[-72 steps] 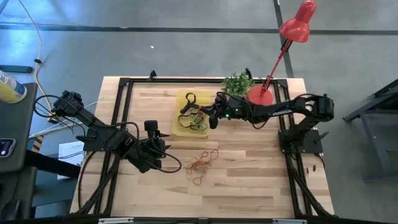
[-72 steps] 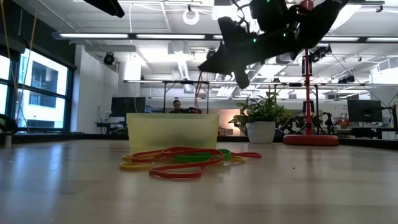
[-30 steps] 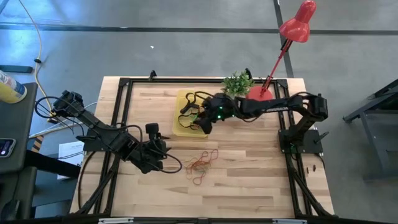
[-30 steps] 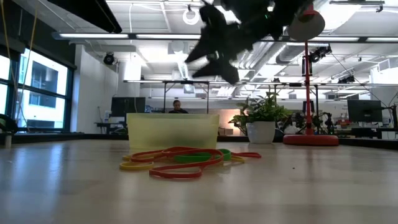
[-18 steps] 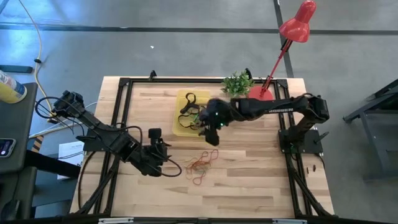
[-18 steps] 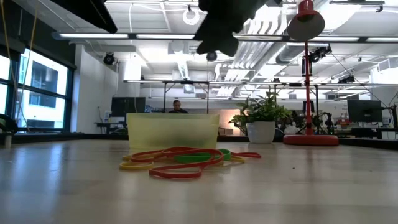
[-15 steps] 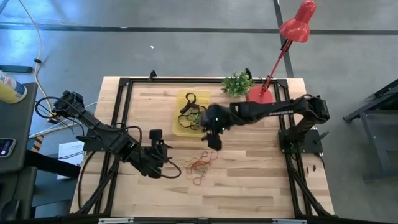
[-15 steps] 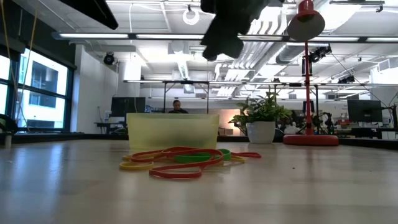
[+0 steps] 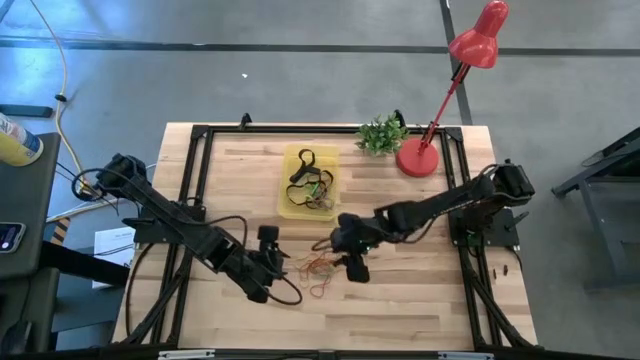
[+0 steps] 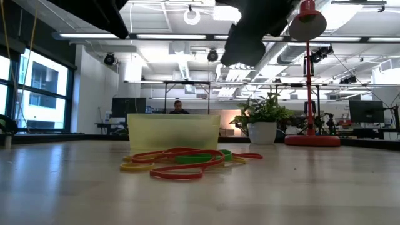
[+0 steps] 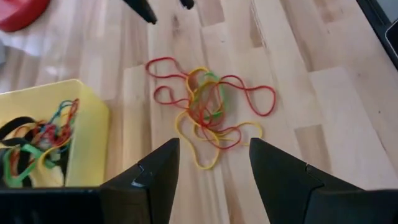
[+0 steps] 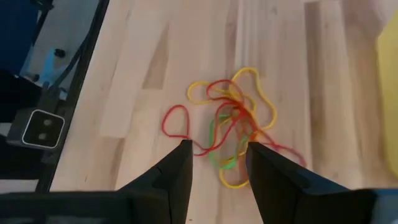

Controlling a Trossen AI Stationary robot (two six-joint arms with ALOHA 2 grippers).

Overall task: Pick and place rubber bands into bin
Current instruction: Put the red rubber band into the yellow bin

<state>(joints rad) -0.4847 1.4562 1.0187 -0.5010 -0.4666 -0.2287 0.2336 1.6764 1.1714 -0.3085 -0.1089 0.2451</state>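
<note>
A tangle of red, yellow, orange and green rubber bands (image 9: 322,268) lies flat on the wooden table, near the front of the yellow bin (image 9: 308,182). The bin holds more bands (image 11: 37,134). My left gripper (image 9: 280,265) hovers open just left of the pile, which lies beyond its fingertips (image 11: 213,144). My right gripper (image 9: 352,268) hovers open just right of the pile, above the table, with the bands (image 12: 230,121) ahead of its fingertips (image 12: 218,145). Nothing sits between either pair of fingers.
A red lamp stands on its round base (image 9: 418,156) at the far right, next to a small potted plant (image 9: 382,133). A black metal frame (image 9: 190,190) runs around the table. Bare wood lies near the front edge.
My right gripper has left its place above the bin and swung toward the table's near edge, coming to the right side of the loose pile. My left gripper has moved toward the near edge and rightward, closer to the pile. The bands on the table have not moved.
</note>
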